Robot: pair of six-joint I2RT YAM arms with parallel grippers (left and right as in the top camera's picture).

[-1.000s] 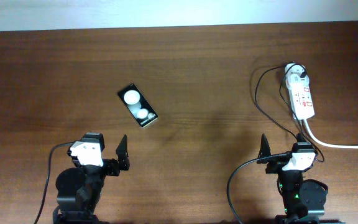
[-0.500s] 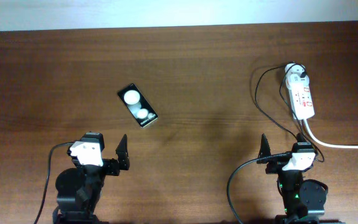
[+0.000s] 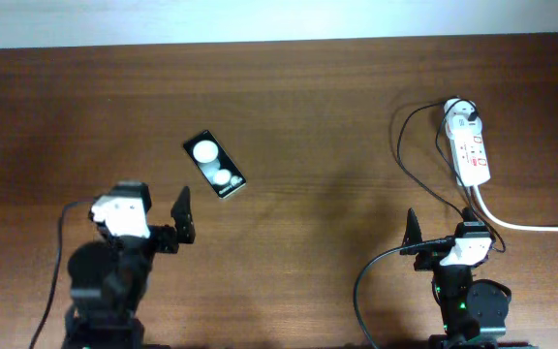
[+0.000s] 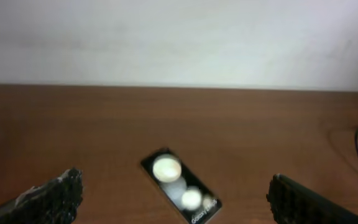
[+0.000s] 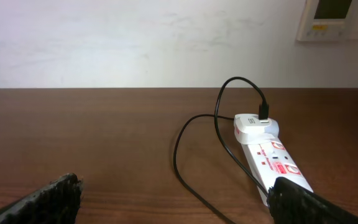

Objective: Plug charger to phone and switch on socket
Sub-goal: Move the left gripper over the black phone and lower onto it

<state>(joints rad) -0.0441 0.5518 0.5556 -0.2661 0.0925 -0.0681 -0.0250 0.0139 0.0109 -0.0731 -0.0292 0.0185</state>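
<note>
Dark wooden table (image 3: pixel 318 97) under a pale wall, and the right arm is parked at the near edge while the left arm is moving up. Biggest item first: the socket (image 3: pixel 473 155), a white strip near the far right corner with its thick white cord (image 3: pixel 531 228) trailing off the right edge. It looks light, so I'd expect it to skid when a switch is pressed; push straight down. Its red labels are too small to read.

Next the phone (image 3: pixel 214 165), lying flat and askew, left of the table's middle, well apart from the strip. It's stiff, glossy and probably slippery, so a pinch across the long edges seems safest. The white text at its near end looks like "Galaxy"; the rest is blurred.

Then the charger (image 3: pixel 402 160): its white adapter (image 5: pixel 253 127) sits plugged in at the strip's far end, and the thin black cable loops toward the near edge. It looks limp and light, so grab just behind the plug tip, though I can't make out that tip.

The left gripper (image 3: pixel 180 206), near the phone, is spread wide and empty. The right gripper (image 3: pixel 414 228) is likewise wide apart, holding nothing.
</note>
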